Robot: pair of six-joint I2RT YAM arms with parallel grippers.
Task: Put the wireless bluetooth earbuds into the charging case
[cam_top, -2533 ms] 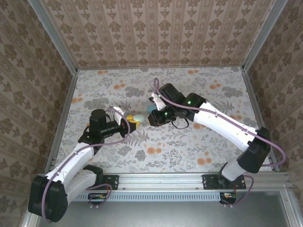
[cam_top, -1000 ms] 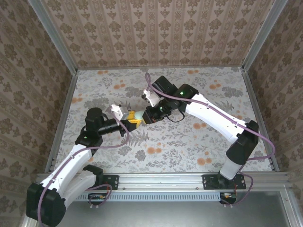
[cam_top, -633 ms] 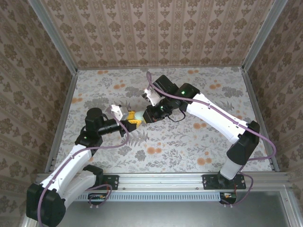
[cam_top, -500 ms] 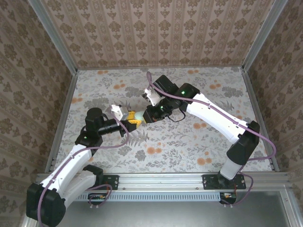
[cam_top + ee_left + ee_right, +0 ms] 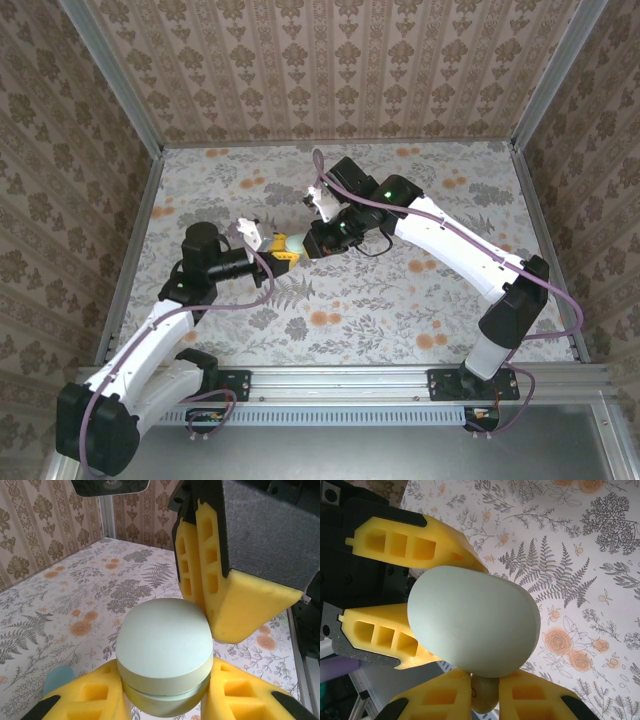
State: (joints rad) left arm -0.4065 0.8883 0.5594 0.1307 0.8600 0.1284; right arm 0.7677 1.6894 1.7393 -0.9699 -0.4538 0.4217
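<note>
Left gripper (image 5: 165,696) is kept clenched on the shut case (image 5: 164,647), held between its fingers; right gripper (image 5: 484,694), clenched too, has been brought against its side; lid is unopened, so earbuds are not yet inserted.

Your left arm: elbow bent, forearm reaching up and right toward the centre, wrist level. Your left gripper (image 5: 282,250): yellow fingers drawn in, clamped. Your right arm: long arc in from the right base, wrist angled down-left. Your right gripper (image 5: 303,243): fingers pinched together, tips just beside the left's
</note>
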